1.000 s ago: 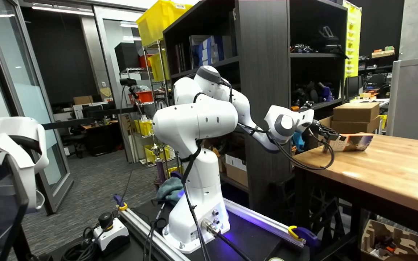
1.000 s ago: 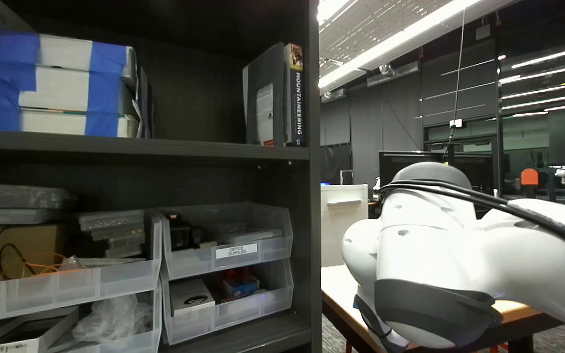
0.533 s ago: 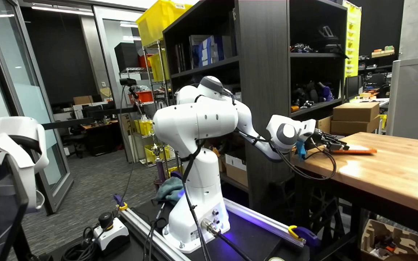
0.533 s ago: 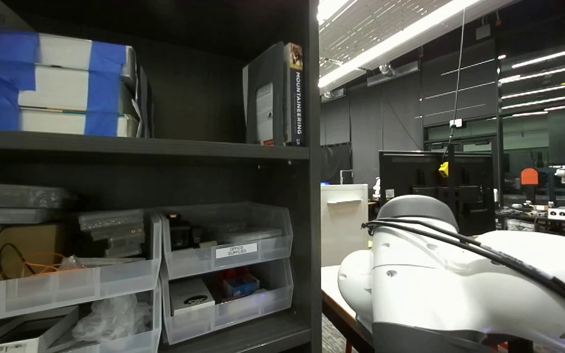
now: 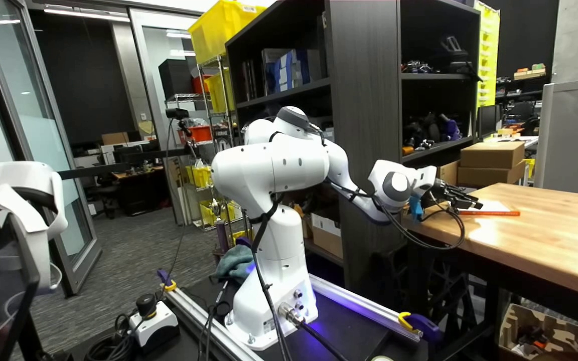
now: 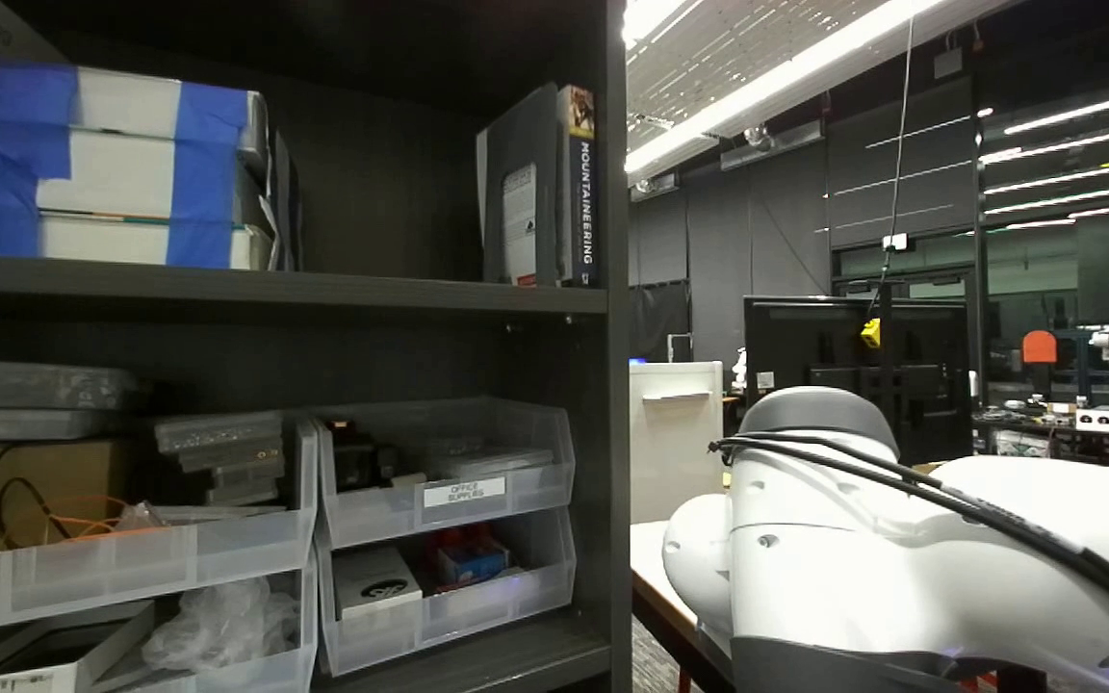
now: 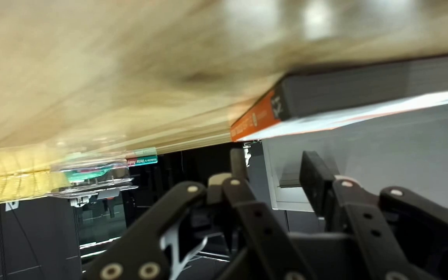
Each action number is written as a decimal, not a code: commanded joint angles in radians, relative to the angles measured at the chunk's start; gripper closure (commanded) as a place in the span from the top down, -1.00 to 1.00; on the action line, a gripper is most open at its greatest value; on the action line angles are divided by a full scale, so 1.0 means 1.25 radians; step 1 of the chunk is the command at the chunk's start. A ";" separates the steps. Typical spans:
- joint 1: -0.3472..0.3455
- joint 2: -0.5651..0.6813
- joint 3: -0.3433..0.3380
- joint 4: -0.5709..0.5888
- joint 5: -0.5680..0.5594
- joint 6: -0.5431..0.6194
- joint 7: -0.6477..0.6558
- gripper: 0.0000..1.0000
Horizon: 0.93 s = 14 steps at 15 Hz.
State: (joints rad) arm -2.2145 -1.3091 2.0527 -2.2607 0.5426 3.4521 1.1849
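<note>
In the wrist view the claw (image 7: 274,165) comes in from the bottom of the frame, its two fingers spread apart with a gap showing between them. Just beyond the fingertips, at the right of that frame, a thick book (image 7: 348,93) with an orange edge lies flat on the wooden table (image 7: 111,77), which fills the top of the view. In an exterior view the book is at the right, just beside the fingertips; whether they touch it, I cannot tell. A teal and red book (image 7: 142,160) shows at the left of the wrist view. The white arm (image 5: 269,165) reaches across the middle of an exterior view, past a dark shelf (image 5: 364,125), and stacked cardboard boxes (image 5: 492,155) stand at the right. Clear plastic bins (image 6: 372,515) fill the lower left of an exterior view, below a stack bound with blue tape (image 6: 121,173).
</note>
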 commanded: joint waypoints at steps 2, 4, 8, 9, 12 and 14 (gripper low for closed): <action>0.003 -0.002 -0.003 -0.001 -0.007 -0.003 0.009 -0.15; 0.003 -0.008 -0.003 0.003 -0.001 0.001 0.015 0.35; 0.107 0.046 -0.090 -0.036 0.001 -0.039 -0.017 0.69; 0.121 0.041 -0.105 -0.033 0.008 -0.036 -0.012 0.80; 0.212 0.052 -0.214 -0.025 -0.002 -0.098 -0.019 1.00; 0.194 0.019 -0.202 -0.003 -0.008 -0.089 0.008 1.00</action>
State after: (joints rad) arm -1.9729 -1.2821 1.8014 -2.2629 0.5439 3.3419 1.1818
